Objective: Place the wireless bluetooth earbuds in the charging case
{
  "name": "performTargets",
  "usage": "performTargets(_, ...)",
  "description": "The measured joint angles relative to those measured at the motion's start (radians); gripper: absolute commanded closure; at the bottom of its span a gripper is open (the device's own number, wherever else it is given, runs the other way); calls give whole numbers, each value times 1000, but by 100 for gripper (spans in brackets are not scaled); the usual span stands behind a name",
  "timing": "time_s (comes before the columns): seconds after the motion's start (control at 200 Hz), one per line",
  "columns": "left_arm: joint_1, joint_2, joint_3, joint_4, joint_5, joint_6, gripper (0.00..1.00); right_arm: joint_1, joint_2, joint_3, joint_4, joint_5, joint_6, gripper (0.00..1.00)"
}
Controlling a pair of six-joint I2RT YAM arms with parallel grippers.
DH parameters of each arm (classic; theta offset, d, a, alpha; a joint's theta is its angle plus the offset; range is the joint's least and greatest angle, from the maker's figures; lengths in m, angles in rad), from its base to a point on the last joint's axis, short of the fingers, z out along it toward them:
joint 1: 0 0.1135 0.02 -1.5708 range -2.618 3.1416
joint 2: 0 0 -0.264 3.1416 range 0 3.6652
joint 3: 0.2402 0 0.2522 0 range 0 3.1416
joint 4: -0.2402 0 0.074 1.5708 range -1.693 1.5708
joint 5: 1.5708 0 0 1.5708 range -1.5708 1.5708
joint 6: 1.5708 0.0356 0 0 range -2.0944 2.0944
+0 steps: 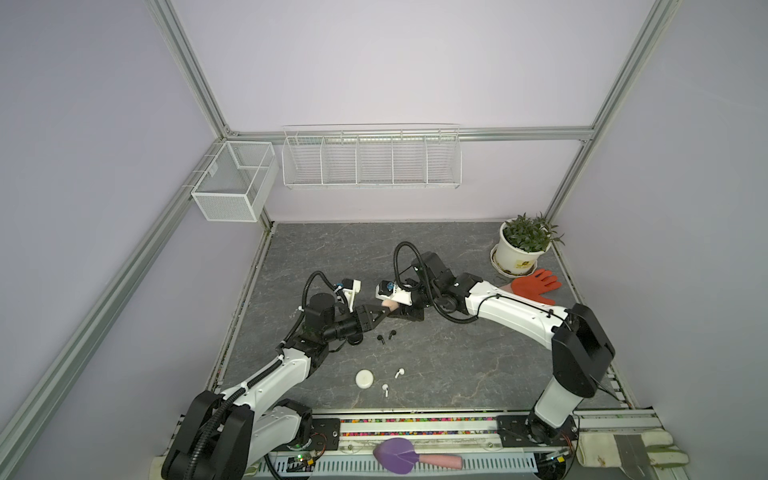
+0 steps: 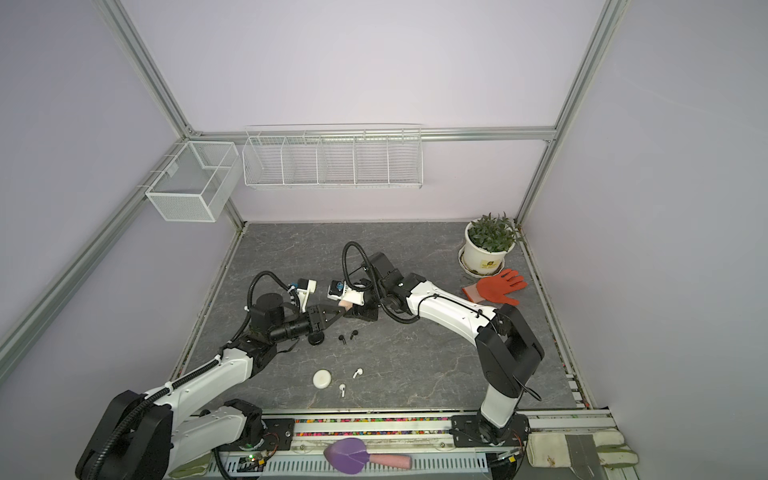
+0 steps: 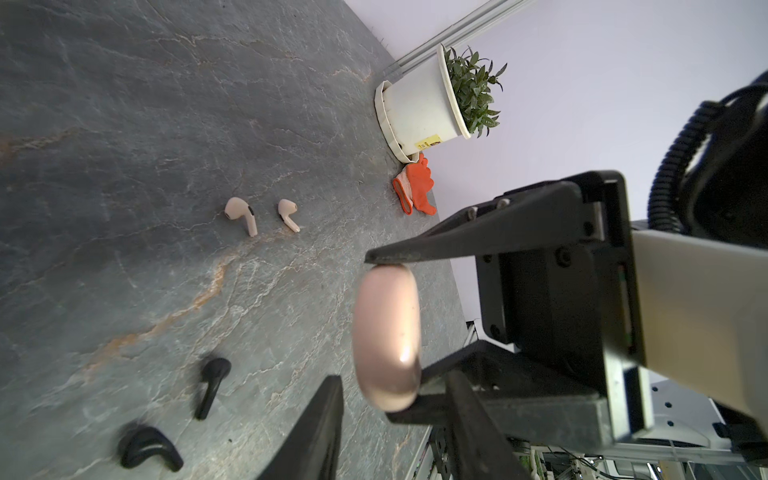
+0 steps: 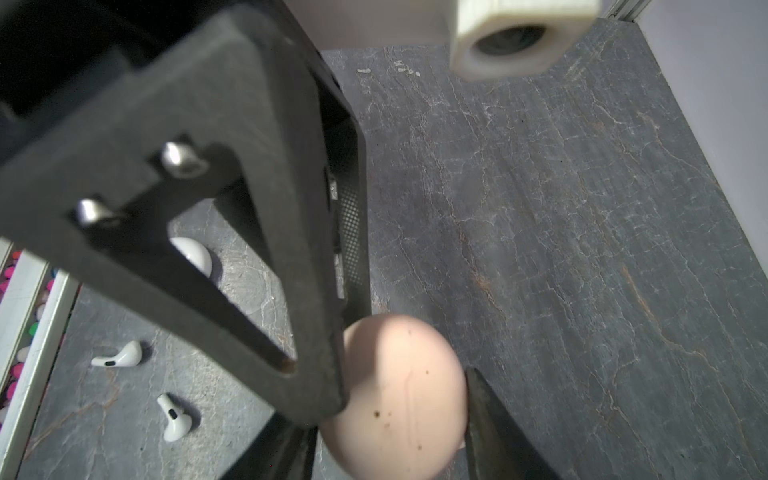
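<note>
The dark stone-patterned worktop (image 1: 457, 353) carries everything, and both arms meet above its middle. At the far right corner stand a white plant pot (image 1: 521, 245) and, just beside it, an orange glove (image 1: 536, 284).

The right claw (image 3: 386, 334) is clamped on the pale pink charging case (image 4: 399, 382), one finger on each narrow end, holding it clear of the worktop with its lid closed. The left claw (image 3: 395, 380) stands with its jaws apart on either side of the case's lower end; the left wrist view shows a sliver of gap on both sides, so it grips nothing yet.

A round white charging case (image 1: 365, 379) lies near the front. A small black round thing (image 2: 316, 338), perhaps a third case, sits half under the left arm.

The earbuds all lie loose on the worktop. The two white earbuds (image 1: 399, 372) lie just beside the white case and the two black earbuds (image 1: 380, 338) below the claws. The two pink earbuds (image 3: 241, 214) show only from the left wrist, beyond the black pair towards the pot.

The pink case looks light, rigid and glossy. Its rounded shell would likely slip out of a pinch, so the broad faces are the safer hold. The earbuds look hard, smooth and nearly weightless, easy to flick away. The stem, or a pinch across the bulb, seems the place to take them.
</note>
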Motion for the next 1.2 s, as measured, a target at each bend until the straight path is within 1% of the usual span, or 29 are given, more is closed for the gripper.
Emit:
performTargets(0.16,0,14,15,9,0,-4,63,0,0,0,0,-15,0,93)
performTargets(0.395,0,50,37,28,2,-19,71,-1,-2,0,11,-18,3,92)
performTargets(0.495,1,62,39,37,5,-26,75,-1,-2,0,13,-17,7,90)
performTargets(0.75,3,59,39,44,2,-37,81,-1,-2,6,14,-13,7,71)
performTargets(0.84,3,56,40,43,-1,-36,84,-1,-2,8,15,-12,10,59)
performTargets(0.905,3,55,40,43,-2,-33,84,-1,-3,8,15,-10,14,47)
performTargets(0.94,3,55,42,43,-2,-32,84,-1,-5,8,15,-9,17,44)
performTargets(1.074,3,55,58,47,13,-14,89,-1,-39,5,17,-3,64,35)
performTargets(1.139,2,55,61,51,24,-5,93,-1,-96,-13,22,-11,114,33)
performTargets(1.199,-2,56,65,56,31,1,93,-5,-166,-38,36,-25,180,30)
